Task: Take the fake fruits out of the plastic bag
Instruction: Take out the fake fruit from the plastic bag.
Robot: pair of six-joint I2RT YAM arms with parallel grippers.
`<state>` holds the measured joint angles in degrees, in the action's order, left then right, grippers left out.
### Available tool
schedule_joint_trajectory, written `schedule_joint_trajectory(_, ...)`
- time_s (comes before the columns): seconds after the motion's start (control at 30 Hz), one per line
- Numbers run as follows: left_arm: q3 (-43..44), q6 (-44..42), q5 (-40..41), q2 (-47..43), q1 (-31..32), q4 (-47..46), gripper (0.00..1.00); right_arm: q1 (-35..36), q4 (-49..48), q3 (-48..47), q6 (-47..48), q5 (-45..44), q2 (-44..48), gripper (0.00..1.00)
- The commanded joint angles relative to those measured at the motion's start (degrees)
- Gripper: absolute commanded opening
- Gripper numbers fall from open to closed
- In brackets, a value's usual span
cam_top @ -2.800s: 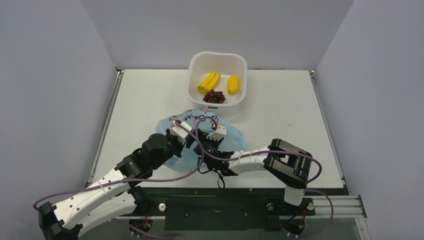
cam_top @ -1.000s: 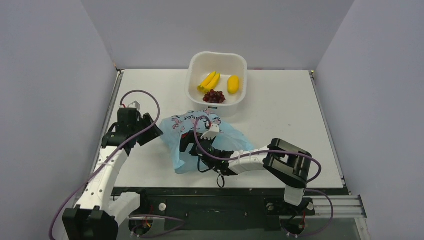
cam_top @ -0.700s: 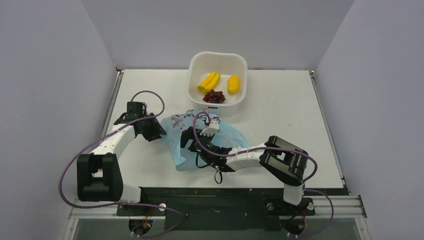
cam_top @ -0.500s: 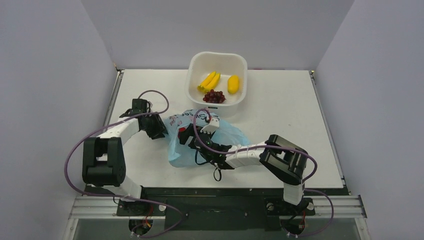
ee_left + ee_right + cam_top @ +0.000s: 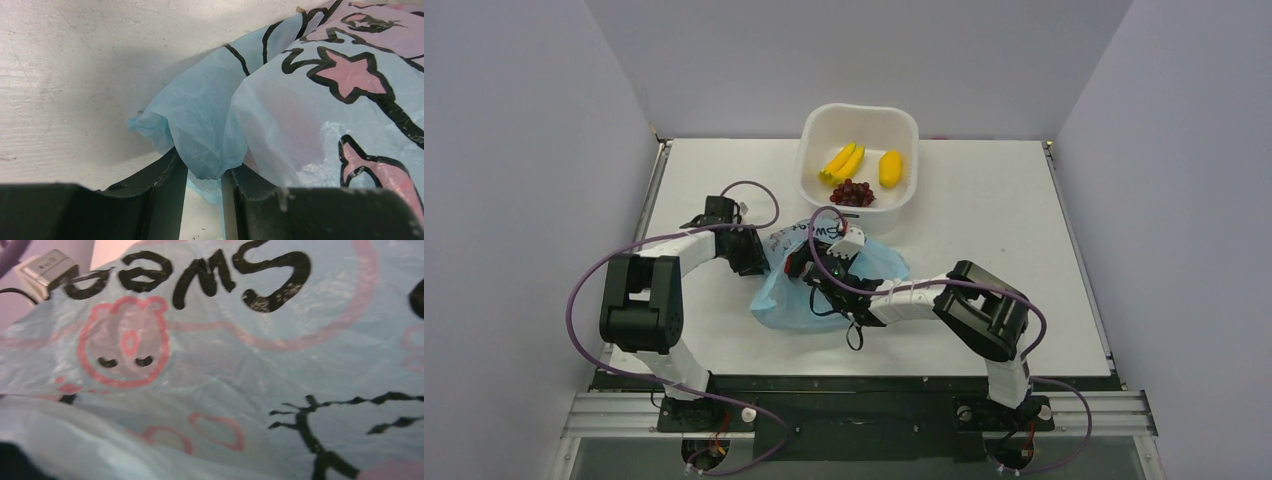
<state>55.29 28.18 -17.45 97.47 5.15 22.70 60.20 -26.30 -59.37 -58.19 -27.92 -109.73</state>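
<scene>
Bag [image 5: 789, 305], light blue and crumpled, lies on the tabletop [image 5: 984, 220] just in front of the white tub [image 5: 860, 112], with your two arms meeting at it. Three fruits sit in the tub, out of the bag: bananas [image 5: 842, 161] at the left, lemon [image 5: 890, 168] at the right, grapes [image 5: 852, 192] nearest the bag. Whether anything is inside the bag cannot be told from these views; the plastic is too cloudy and folded.

Left claw [image 5: 204, 192]: at the bag's left edge, low over the tabletop. Your wrist view shows its two dark fingers [image 5: 160, 190] drawn in to a narrow slot. A fold of blue plastic hangs into that slot and is pinched there. Pink stars with black outlines show on the bag just beyond.

Right claw [image 5: 810, 270]: on top of the bag, near its middle, wrist tilted down. Its wrist view is filled with plastic — upside-down "Sweet" lettering, a pink bear face — and the fingertips are hidden. How far open it stands, you cannot tell.
</scene>
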Motion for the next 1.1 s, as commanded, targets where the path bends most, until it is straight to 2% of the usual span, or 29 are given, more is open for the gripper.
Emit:
schedule_joint_trajectory(0.0,-0.84,-2.40,-0.31,0.71,0.44,-2.34,0.26,-1.56,1.85,-3.48,0.53,0.64,-2.54,0.73)
schedule_joint_trajectory(0.2,-0.07,-3.33,0.31,0.70,2.95,-1.78,0.26,-2.36,0.22,-6.07,2.65,4.33,-6.14,0.83)
schedule_joint_trajectory(0.5,0.83,-3.19,-0.68,1.80,4.11,-1.71,0.26,-2.38,0.82,-9.96,2.84,6.43,-10.55,0.82)
schedule_joint_trajectory(0.63,0.85,-3.15,0.19,0.81,4.07,-1.45,0.26,-2.35,2.11,-9.26,3.46,5.49,-9.00,0.71)
schedule_joint_trajectory(0.9,1.17,-4.40,2.19,-1.79,4.05,-0.33,0.30,-2.08,5.68,-3.93,6.97,2.20,0.25,0.28)
schedule_joint_trajectory(0.97,0.99,-4.68,2.97,-2.86,4.00,-0.45,0.30,-1.83,7.26,-2.71,7.70,1.34,2.94,0.21)
schedule_joint_trajectory(1.07,0.72,-5.16,5.08,-4.79,4.05,-0.23,0.32,-1.49,10.41,-1.44,8.23,-0.07,6.27,0.17)
